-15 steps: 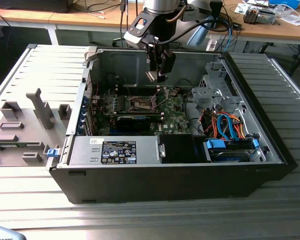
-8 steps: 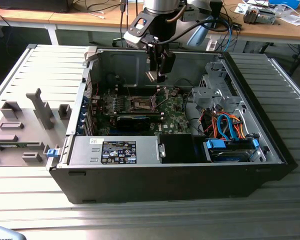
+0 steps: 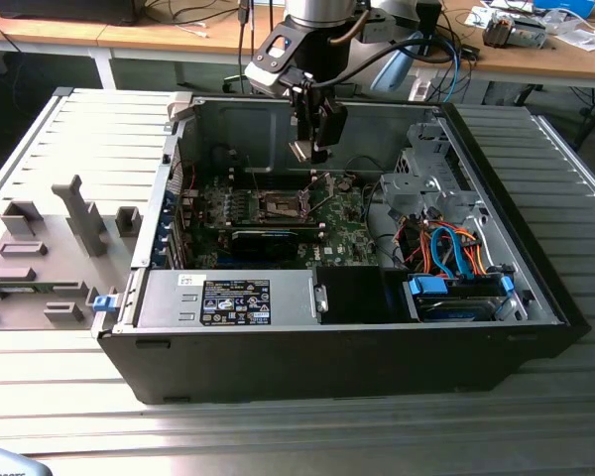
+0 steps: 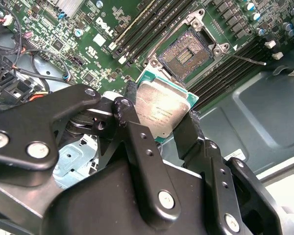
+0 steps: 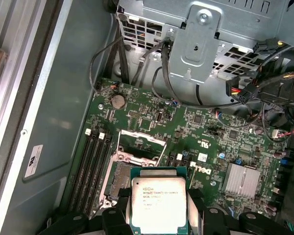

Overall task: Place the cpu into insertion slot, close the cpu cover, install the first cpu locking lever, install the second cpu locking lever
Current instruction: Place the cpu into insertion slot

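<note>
One ribbed metal tabletop (image 3: 307, 436) carries one open computer case (image 3: 327, 362) lying on its side with its lid off, so the whole interior is open from above. One grey fixture plate (image 3: 40, 268) lies beside the case at the exterior view's left, with upright blocks on it.

Inside the case, one green motherboard (image 3: 342, 233) covers the floor. It is bordered by the case wall on the exterior view's left and by one metal drive cage (image 3: 426, 169) with its bundle of cables on the exterior view's right. One labelled power supply box (image 3: 238, 297) sits along the near edge.

In the middle of the board lies one insertion slot (image 4: 188, 51) with its contact field bare. Two banks of long memory slots flank it, one on each side, and one thin wire lever (image 4: 250, 59) stands out to one side of it. The air over the slot is clear of cables.

One pincer (image 3: 312, 149) hangs inside the case, well above the board and just in front of the rear wall. Its two black fingers (image 4: 137, 142) are closed partway onto the opposite edges of one cpu (image 4: 161, 110). The cpu is held flat with its silvery top facing the cameras in both wrist views. It hangs above the board, close to the slot and apart from it.
</note>
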`<state>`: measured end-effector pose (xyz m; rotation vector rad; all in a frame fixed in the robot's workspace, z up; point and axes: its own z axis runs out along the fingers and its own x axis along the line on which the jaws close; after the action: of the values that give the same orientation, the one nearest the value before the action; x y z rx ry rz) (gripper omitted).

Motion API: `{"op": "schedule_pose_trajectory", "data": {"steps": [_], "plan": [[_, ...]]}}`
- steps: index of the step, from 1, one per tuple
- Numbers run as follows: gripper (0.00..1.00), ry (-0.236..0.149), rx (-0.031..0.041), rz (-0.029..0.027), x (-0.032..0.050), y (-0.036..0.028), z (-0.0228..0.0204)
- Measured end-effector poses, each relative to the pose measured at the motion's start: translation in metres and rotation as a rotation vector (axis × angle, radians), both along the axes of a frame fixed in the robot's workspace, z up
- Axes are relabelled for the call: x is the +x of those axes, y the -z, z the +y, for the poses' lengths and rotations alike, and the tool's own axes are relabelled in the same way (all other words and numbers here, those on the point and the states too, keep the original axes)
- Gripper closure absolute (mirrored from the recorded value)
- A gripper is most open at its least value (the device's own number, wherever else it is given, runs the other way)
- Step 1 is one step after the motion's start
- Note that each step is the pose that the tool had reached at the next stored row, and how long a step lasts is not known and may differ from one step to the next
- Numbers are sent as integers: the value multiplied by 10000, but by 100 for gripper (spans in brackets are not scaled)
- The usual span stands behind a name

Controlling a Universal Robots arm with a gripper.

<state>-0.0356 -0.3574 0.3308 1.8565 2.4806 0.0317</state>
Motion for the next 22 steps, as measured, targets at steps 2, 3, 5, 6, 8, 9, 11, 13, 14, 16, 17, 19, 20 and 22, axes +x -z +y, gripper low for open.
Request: {"op": "schedule_pose_trajectory", "data": {"steps": [2, 3, 5, 6, 8, 9, 11, 13, 14, 16, 17, 19, 20, 22], "plan": [[46, 19, -1, 0, 0, 0, 0], [46, 28, 0, 0, 0, 0, 0], [46, 47, 0, 0, 0, 0, 0], [46, 57, 0, -1, 0, 0, 0], [46, 73, 0, 0, 0, 0, 0], [46, 81, 0, 0, 0, 0, 0], [46, 100, 0, -1, 0, 0, 0], [46, 131, 0, 0, 0, 0, 0], [46, 140, 0, 0, 0, 0, 0], [46, 154, 0, 0, 0, 0, 0], [46, 160, 0, 0, 0, 0, 0], [46, 178, 0, 0, 0, 0, 0], [46, 187, 0, 0, 0, 0, 0], [46, 209, 0, 0, 0, 0, 0]]}}
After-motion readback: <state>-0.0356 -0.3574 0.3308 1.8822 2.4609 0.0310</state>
